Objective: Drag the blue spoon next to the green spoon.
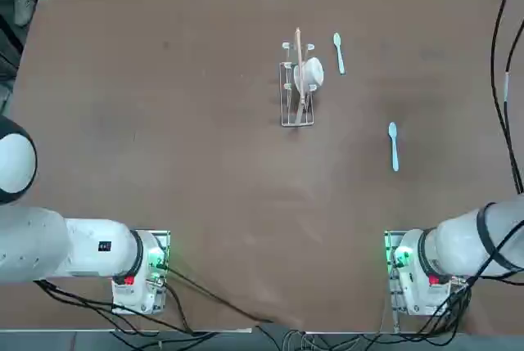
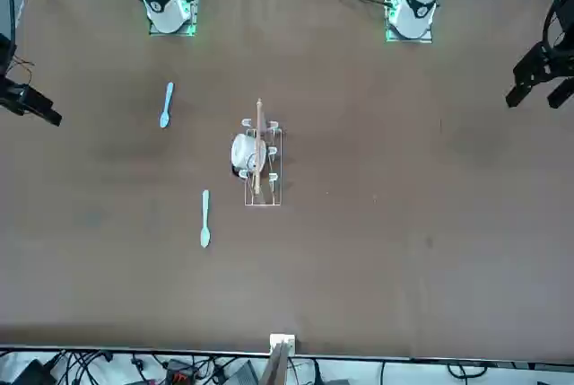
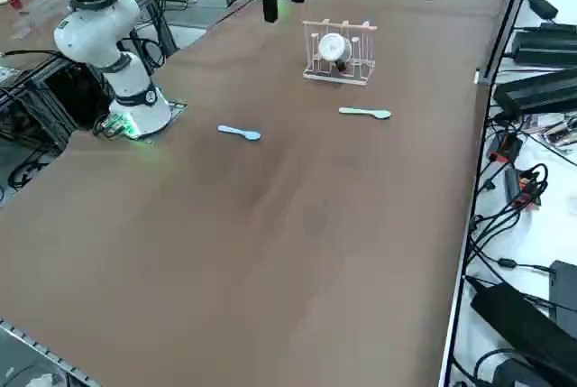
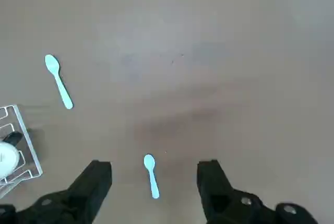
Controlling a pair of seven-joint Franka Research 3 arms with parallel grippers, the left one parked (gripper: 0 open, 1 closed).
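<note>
The right end effector (image 4: 154, 174) is seen from the wrist camera, where its two dark fingers (image 4: 93, 182) are spread wide apart and nothing is held between them. It is raised clear of the brown counter (image 4: 209, 51) and points down at it. The blue spoon (image 4: 151, 175) is seen on the counter directly below the gap between the fingers, roughly midway between them and touched by neither; its bowl is turned away from the end effector and its thin handle runs back toward it. From overhead the same blue spoon (image 1: 394, 145) is found lying flat in the right half of the counter, a fair way out from the right arm's base (image 1: 413, 273). The green spoon (image 4: 58, 80) lies farther out from the end effector than the blue one and off to one side of it, well apart from the blue spoon, with its bowl also turned away. From overhead the green spoon (image 1: 338, 51) is found just beside a small wire rack (image 1: 297, 89), without touching it. A white cup (image 1: 309, 74) is held on its side in the rack, and a wooden stick (image 1: 300, 60) runs along the rack's length. A corner of the rack (image 4: 15, 145) is caught at the edge of the wrist picture, on the same side of the end effector as the green spoon.
</note>
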